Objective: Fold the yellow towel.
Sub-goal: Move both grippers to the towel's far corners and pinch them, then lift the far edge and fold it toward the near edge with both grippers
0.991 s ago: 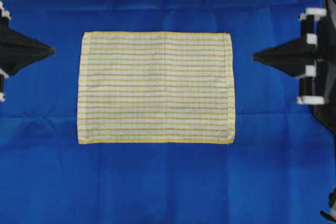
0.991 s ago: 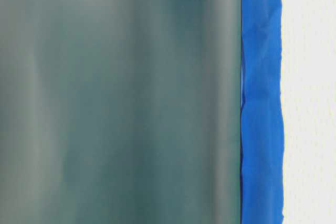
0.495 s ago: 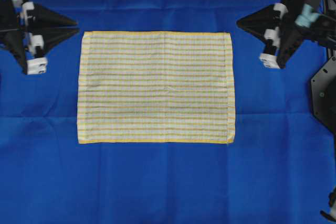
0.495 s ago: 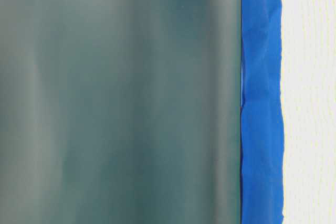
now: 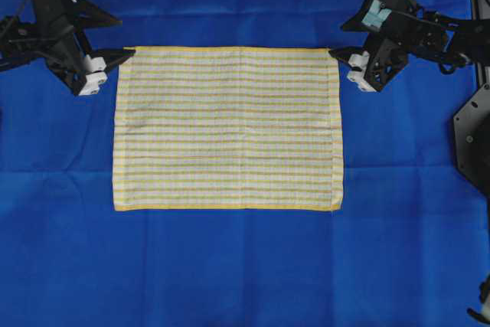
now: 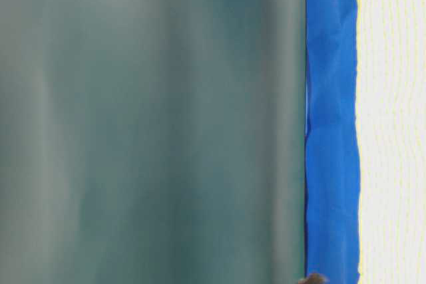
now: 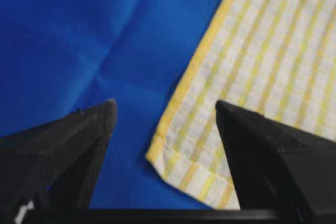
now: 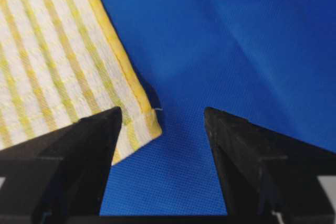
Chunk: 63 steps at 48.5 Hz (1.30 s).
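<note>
The yellow towel (image 5: 227, 128) lay flat and fully spread in the middle of the overhead view, a rectangle with its long sides running left to right, resting on the blue cloth (image 5: 230, 266) that covered the tabletop. Its striped weave and solid yellow hems showed clearly, and no part of it was folded over.

The left gripper (image 5: 115, 34) sat at the upper left of the overhead frame, beside the towel's upper left corner. Its jaws stood apart, 1 fingertip reaching the corner's edge and the other out over the blue cloth. In the left wrist view, the left gripper (image 7: 165, 116) had the towel corner (image 7: 181, 163) lying between its 2 dark fingers, with nothing pinched; whether the right-hand finger touched the fabric could not be told.

The right gripper (image 5: 341, 36) sat at the upper right of the overhead frame, next to the towel's upper right corner, its jaws likewise spread. In the right wrist view, the right gripper (image 8: 163, 116) straddled that corner: the hemmed tip (image 8: 147, 124) lay just beside the left-hand finger, and the other finger was over bare blue cloth. No fabric was clamped.

The table-level view showed mostly a blurred grey-green surface, with a strip of blue cloth and pale towel weave at the right edge.
</note>
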{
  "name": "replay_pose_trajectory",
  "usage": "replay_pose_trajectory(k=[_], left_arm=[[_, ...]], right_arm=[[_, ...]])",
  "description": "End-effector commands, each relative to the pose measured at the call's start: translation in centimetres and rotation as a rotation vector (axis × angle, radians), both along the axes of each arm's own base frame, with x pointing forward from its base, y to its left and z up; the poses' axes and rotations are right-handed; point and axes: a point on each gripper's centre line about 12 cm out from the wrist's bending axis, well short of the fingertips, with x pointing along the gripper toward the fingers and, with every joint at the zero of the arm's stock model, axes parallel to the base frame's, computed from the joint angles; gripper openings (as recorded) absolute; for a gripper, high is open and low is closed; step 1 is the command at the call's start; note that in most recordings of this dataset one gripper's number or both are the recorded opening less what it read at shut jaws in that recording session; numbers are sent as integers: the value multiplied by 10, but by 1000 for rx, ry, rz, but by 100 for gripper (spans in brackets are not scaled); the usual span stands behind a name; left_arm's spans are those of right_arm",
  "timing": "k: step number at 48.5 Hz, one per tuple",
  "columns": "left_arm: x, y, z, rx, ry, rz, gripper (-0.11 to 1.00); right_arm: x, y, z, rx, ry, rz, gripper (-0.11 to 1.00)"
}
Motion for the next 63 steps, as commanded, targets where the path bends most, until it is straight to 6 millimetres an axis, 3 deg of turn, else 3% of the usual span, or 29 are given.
replay_pose_trajectory(k=[1, 13, 21, 25, 33, 36, 48, 63], left_arm=[[7, 5, -2, 12, -18, 5, 71], [5, 13, -25, -10, 30, 33, 70], [3, 17, -35, -27, 62, 48, 63], [3, 16, -39, -35, 77, 47, 50], [1, 15, -47, -50, 107, 47, 10], [1, 15, -47, -50, 107, 48, 1], [2, 16, -43, -40, 104, 42, 1], [13, 23, -5, 26, 125, -10, 1]], right_arm=[[6, -5, -1, -6, -16, -8, 64], [14, -10, -18, 11, 11, -10, 63], [18, -13, -24, 22, 23, -17, 59], [17, -12, -25, 25, 28, -16, 48], [16, -10, -26, 28, 33, -13, 8], [17, -9, -25, 27, 27, -11, 4], [16, -9, -23, 35, 15, -30, 4], [13, -8, 6, 24, -60, -61, 4]])
